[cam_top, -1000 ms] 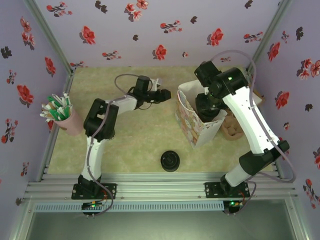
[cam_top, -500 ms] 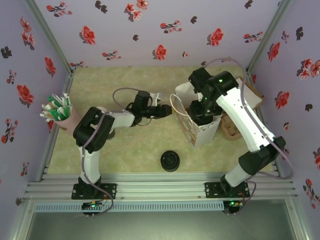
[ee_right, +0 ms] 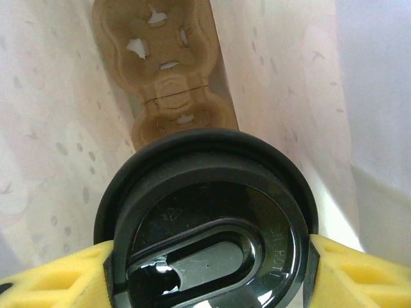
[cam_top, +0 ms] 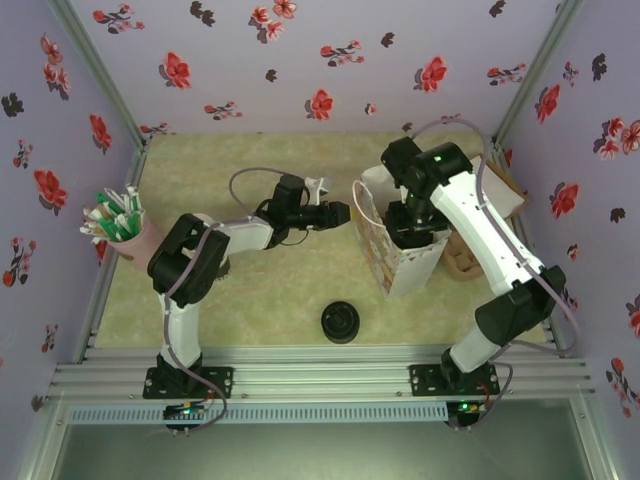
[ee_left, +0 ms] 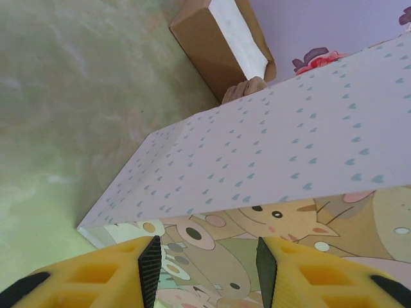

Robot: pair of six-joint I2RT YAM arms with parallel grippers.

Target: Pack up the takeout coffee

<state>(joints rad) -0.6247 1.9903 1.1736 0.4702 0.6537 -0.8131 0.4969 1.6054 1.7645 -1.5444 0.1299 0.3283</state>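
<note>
At the far left of the table a pink holder [cam_top: 140, 245] stands full of green and white sticks. From there the left arm reaches across to the right, and the left gripper [ee_left: 204, 269] sits just beside the left face of the paper bag [cam_top: 385, 265]. Its yellow fingers [ee_left: 96, 279] are apart, and the bag's cartoon-printed side fills the gap between them; whether they touch the bag I cannot tell. Nearer the arm bases, a little left of the bag, another takeout coffee with a black lid [cam_top: 340, 322] rests on the mat. The bag stands upright with its mouth open to the top, and the right arm bends down over it. Inside the bag the right gripper [ee_right: 209, 256] is clamped on the takeout coffee [ee_right: 205, 212], one finger on each side just under the lid rim. The cup's long axis runs vertically, lid uppermost and facing the wrist camera, base pointing down at the brown cardboard cup tray [ee_right: 167, 70] on the bag's floor. Beyond the bag, at the right back corner, lies a cardboard box [cam_top: 505, 195].
</note>
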